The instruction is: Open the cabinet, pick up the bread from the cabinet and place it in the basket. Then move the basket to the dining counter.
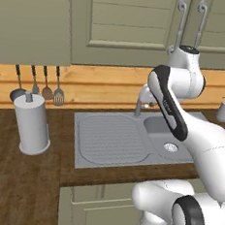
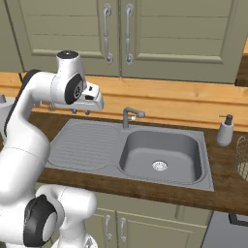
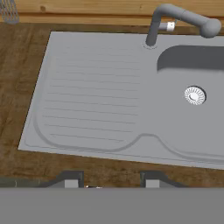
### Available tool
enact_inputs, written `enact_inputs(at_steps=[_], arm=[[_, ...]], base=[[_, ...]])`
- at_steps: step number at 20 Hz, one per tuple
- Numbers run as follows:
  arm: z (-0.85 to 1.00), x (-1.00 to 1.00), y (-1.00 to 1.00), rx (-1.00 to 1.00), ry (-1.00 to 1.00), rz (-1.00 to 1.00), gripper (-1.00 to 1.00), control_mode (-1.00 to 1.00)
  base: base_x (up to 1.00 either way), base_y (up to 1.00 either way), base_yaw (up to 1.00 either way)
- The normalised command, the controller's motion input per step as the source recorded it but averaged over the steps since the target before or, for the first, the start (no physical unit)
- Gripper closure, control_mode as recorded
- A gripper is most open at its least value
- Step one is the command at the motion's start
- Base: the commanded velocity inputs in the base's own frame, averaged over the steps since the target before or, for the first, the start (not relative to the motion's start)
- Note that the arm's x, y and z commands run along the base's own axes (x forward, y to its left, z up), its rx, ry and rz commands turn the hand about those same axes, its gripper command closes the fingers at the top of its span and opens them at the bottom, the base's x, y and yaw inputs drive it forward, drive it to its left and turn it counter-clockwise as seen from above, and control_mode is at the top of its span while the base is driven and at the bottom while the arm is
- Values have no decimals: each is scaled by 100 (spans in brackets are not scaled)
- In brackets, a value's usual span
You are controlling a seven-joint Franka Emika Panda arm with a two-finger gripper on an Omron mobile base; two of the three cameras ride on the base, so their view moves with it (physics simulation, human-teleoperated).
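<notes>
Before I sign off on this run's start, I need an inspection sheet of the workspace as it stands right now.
Surface: dark wood worktop with grey sink and tap.
Job's things: cabinet doors shut, both handles untouched; wire basket at the right edge of the right base view; bread not seen.
Clutter: soap bottle, white cylinder, hanging utensils.
Hand: above the draining board, fingers apart, holding nothing.
Cables: nothing seen.
Surroundings: light wood backsplash, base cupboards below.

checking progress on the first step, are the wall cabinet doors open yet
No, in the right base view both doors of the cabinet sit flush and shut, their curved handles side by side above the sink.
</notes>
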Motion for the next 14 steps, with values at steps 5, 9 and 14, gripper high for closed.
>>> enact_inputs(at_steps=[5,9,14], arm=[[0,0,-2,0,0,0,-100,-100],[0,-1,-7,0,-1,0,-100,-100],[47,2,-23,0,-23,0,-100,-100]], base=[[0,0,0],[0,0,0],[0,0,0]])
